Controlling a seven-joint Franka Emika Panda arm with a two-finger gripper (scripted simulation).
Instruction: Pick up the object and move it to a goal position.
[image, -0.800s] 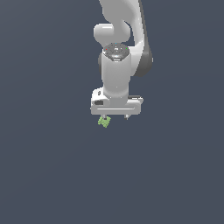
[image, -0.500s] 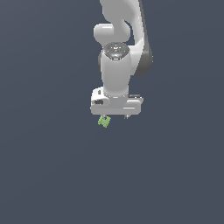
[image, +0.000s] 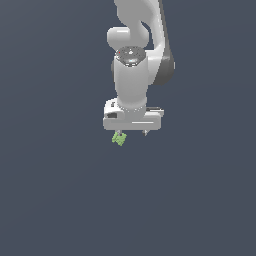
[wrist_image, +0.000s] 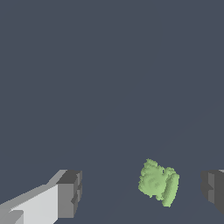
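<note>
The arm hangs straight down over a plain dark grey surface (image: 60, 200). Its gripper (wrist_image: 142, 194) stands wide, touching nothing; the green object (wrist_image: 158, 182) lies between the fingers (wrist_image: 69, 193), nearer one pad.

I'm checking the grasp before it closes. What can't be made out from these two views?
- Exterior view: the claw fingertips, barely showing below the hand; the clump too small for detail.
- Wrist view: one finger cut off by the edge.
- Goal position: not marked in either view.
</note>
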